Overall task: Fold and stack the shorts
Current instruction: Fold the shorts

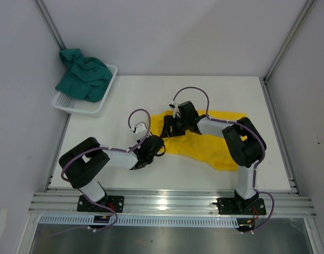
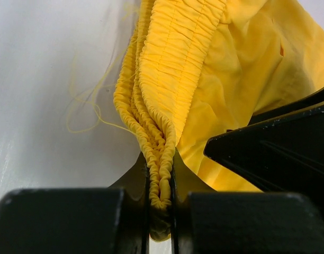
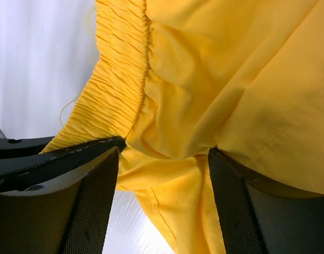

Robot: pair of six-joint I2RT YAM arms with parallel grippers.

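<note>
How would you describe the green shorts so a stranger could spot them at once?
Find the white table, then the white mesh basket at its far left corner. The dark teal shorts lie crumpled in it, spilling over the rim, unlike the yellow shorts spread out mid-table.

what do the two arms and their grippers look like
The left arm and right arm are alike: bulky black joint housings, white links, a looping purple cable each. The left gripper and right gripper are black; the right's pads are mesh-textured.
</note>
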